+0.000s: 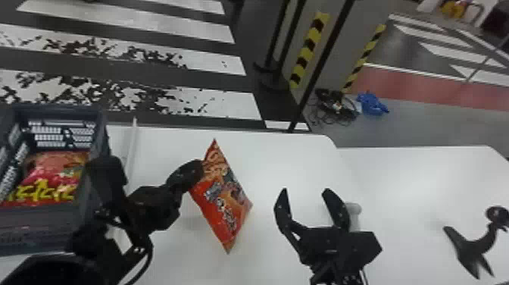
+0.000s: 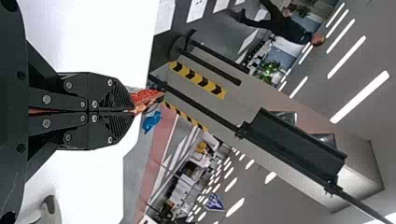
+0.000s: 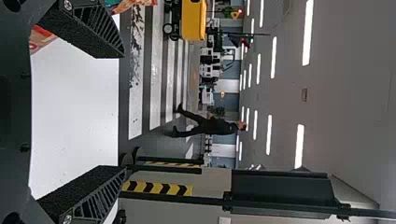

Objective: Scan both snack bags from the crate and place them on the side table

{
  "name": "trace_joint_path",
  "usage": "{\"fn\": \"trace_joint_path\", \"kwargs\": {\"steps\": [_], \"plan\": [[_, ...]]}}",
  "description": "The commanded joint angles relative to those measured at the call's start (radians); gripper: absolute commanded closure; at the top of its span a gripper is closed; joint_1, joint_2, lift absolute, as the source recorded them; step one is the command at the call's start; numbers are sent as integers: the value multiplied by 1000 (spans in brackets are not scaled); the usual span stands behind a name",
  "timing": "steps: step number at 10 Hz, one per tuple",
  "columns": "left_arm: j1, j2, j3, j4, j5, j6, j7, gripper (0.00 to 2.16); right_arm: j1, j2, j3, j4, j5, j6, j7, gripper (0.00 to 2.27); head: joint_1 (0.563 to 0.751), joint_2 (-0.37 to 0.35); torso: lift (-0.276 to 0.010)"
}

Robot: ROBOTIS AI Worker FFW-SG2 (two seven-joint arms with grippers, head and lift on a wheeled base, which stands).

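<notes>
Striped floor ran along behind the setup, with a grey column wearing yellow-and-black tape. White worktop in front of that, plus another white stretch off to the right, which I'd guess was the side table. The dark crate sat at the left end and had a red bag lying in it, so that one hadn't had its turn.

The orange bag was out of the crate, hanging at a tilt over the worktop. The left gripper was closed on its upper-left edge, fingers pinched together. The right gripper was near the bag but apart from it, fingers wide open, nothing in them. A small pale knob stuck up just beside it, and a black gadget at the far right could've been the scanner or its stand, couldn't swear to it.

So my read: first bag in hand, somewhere around the scan or handover step. Can't tell if it had been scanned. Either way, next up was letting it go onto the worktop. Floppy thing on one edge, so it could easily swing or fold.
</notes>
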Motion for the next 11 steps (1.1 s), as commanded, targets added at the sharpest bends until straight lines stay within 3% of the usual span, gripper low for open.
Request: {"fn": "trace_joint_path", "kwargs": {"steps": [1, 4, 5, 6, 7, 10, 11], "plan": [[-4, -2, -34, 36, -35, -20, -3, 2142, -1, 1, 2, 0, 0, 0, 0, 66, 695, -350, -98], [-34, -3, -119, 59, -102, -17, -58, 2142, -1, 1, 7, 1, 0, 0, -2, 66, 695, -350, -98], [-37, -3, -148, 57, -154, -17, -55, 1899, 0, 1, 7, 0, -2, 0, -5, 66, 695, -350, -98], [-37, -2, -157, 55, -179, -17, -46, 880, 3, 1, 5, 0, -5, 0, -5, 66, 695, -350, -98], [-35, -2, -157, 54, -193, -14, -19, -2, 5, 1, 4, 0, -6, 0, -6, 66, 695, -350, -98], [-21, 8, -140, 25, -257, -8, 35, 33, 15, 1, 2, 0, -15, 0, -6, 66, 695, -350, -98], [-1, 12, -131, -27, -314, -14, 78, 33, 17, 1, 2, 0, -15, 0, -6, 66, 695, -350, -98]]}}
